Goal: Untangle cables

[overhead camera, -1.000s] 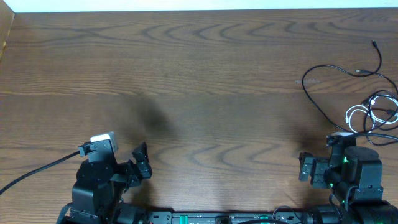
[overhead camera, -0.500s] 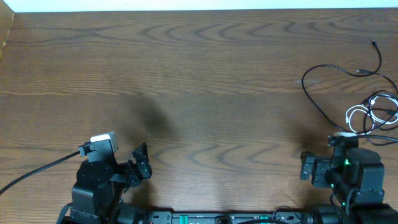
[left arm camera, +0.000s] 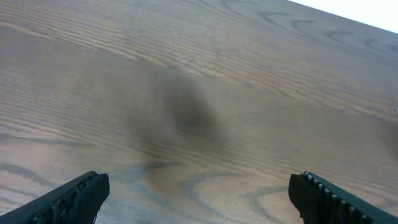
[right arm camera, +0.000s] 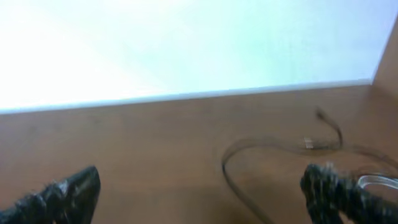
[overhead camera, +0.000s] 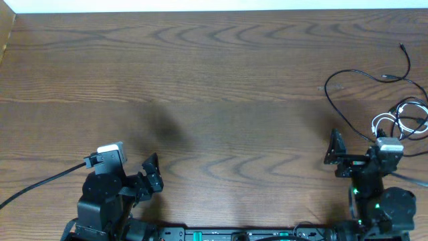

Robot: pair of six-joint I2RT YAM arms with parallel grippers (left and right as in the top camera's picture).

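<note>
The cables lie tangled at the table's right edge. A black cable (overhead camera: pixel 348 114) makes a wide loop, and its plug end (overhead camera: pixel 402 47) points toward the back. A white cable (overhead camera: pixel 384 123) is coiled with another black cord beside it. My right gripper (overhead camera: pixel 342 156) is open and empty, just in front of and left of the tangle. In the right wrist view the open jaws (right arm camera: pixel 199 198) frame the black loop (right arm camera: pixel 231 168), with the white coil (right arm camera: pixel 375 182) at the far right. My left gripper (overhead camera: pixel 150 175) is open and empty at the front left, over bare wood (left arm camera: pixel 199 200).
The brown wooden table (overhead camera: pixel 214 100) ends in a white strip along the back edge. A thick black arm cable (overhead camera: pixel 40 182) runs off to the left from the left arm. A raised wooden side wall (right arm camera: pixel 388 62) stands at the right.
My right arm has lifted and swung forward and right toward the cables, its fingers now pointing over the table. The left arm and the cables have not moved.
</note>
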